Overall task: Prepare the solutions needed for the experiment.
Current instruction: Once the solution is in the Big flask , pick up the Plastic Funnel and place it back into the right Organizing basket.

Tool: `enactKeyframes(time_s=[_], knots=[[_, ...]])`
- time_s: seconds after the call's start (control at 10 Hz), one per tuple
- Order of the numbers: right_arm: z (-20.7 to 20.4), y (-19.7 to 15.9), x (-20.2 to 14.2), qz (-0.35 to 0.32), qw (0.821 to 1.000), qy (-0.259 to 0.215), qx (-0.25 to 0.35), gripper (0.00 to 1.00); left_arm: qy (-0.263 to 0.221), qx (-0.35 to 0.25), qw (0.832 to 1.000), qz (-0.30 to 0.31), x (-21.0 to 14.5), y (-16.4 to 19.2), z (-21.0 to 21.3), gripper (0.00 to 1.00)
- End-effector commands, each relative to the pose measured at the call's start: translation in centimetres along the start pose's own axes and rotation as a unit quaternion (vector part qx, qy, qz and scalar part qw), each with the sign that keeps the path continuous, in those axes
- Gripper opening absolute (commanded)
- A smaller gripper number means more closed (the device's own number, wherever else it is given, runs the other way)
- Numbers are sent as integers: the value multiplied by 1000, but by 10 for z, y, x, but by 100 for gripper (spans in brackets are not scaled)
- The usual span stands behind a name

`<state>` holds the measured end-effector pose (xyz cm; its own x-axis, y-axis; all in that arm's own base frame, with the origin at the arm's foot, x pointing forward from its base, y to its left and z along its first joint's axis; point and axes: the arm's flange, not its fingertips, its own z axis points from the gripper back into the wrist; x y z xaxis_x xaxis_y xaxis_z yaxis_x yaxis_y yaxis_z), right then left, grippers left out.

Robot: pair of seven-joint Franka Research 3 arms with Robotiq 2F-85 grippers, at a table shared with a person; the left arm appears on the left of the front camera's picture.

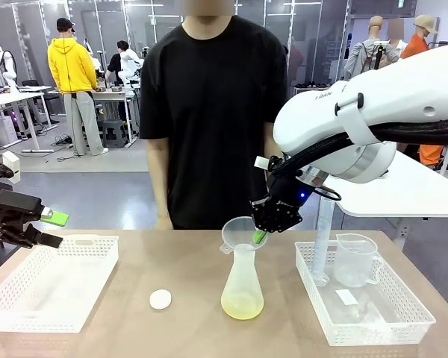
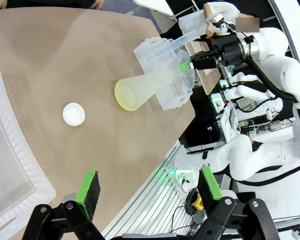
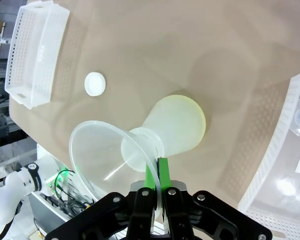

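Right wrist view: my right claw (image 3: 157, 176) clamps the funnel (image 3: 101, 150) rim; the flask (image 3: 172, 120) of solutions (image 3: 198, 127) stands upright beneath.

The worktop (image 1: 187, 268) is plain tan-brown. The solution (image 1: 243, 304) is pale yellow-green and see-through, in a frosted whitish flask (image 1: 243, 274). The funnel (image 1: 237, 233) is clear and colourless. The cap (image 1: 160, 300) is plain white. The left tray (image 1: 89, 240) and right tray (image 1: 319, 302) are white with fine grid-perforated walls. The left end effector (image 1: 52, 230) and right end effector (image 1: 260, 237) are black with bright green pads.
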<state>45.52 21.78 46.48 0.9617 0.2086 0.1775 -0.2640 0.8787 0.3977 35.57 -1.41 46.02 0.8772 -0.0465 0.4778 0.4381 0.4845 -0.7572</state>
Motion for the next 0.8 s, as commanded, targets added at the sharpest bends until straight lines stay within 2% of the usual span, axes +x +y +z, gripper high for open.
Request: enactKeyframes(time_s=[0.0,0.7], knots=[[6,1,2,-23,1000,-5,-1,0,-8,-14,1000,-9,2,0,-2,100],[37,26,-15,10,999,-32,22,0,-8,-14,1000,-9,2,0,-2,100]])
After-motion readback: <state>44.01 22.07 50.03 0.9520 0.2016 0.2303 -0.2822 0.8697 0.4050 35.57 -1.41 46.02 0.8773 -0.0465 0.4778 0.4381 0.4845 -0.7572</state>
